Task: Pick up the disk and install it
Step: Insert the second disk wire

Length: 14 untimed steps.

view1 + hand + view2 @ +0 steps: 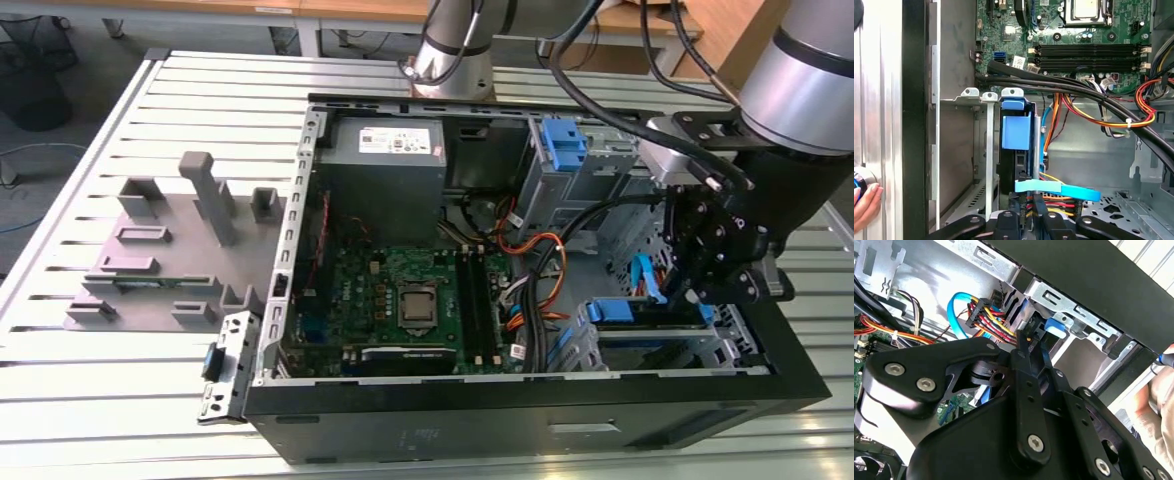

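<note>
The disk [627,312], in its bright blue carrier, sits in the metal drive cage at the case's front corner, on the exterior view's right. In the first wrist view the disk [1015,131] stands edge-on between the cage rails, its blue tab facing the camera. The carrier's tab on the disk [1056,325] also peeks out in the second wrist view. My gripper [697,290] hangs just above the cage. Its black fingers [1022,212] are slightly open with nothing between them, and the gripper [1030,340] points at the disk's cable end. Whether the tips touch it I cannot tell.
A light blue data cable [1069,190] and coloured power wires [1094,117] run beside the cage. The motherboard [407,300], a grey power supply [383,145] and an upright blue latch [567,145] fill the case. A person's hand [864,205] rests outside the case wall.
</note>
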Each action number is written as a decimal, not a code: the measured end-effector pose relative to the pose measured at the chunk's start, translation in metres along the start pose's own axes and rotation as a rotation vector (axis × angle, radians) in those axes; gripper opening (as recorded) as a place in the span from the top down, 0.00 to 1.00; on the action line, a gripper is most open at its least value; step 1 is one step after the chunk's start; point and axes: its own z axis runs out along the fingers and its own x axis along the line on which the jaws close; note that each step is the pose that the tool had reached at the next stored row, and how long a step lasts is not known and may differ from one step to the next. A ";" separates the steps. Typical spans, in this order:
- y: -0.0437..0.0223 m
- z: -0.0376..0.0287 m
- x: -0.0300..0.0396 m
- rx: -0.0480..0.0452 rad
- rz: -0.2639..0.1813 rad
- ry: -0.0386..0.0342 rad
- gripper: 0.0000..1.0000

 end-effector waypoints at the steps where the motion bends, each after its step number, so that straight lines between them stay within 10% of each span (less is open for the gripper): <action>1: 0.0000 -0.0002 0.0000 0.0000 0.000 0.0002 0.76; 14: -0.0012 -0.0298 0.0038 0.0000 0.000 0.0003 0.76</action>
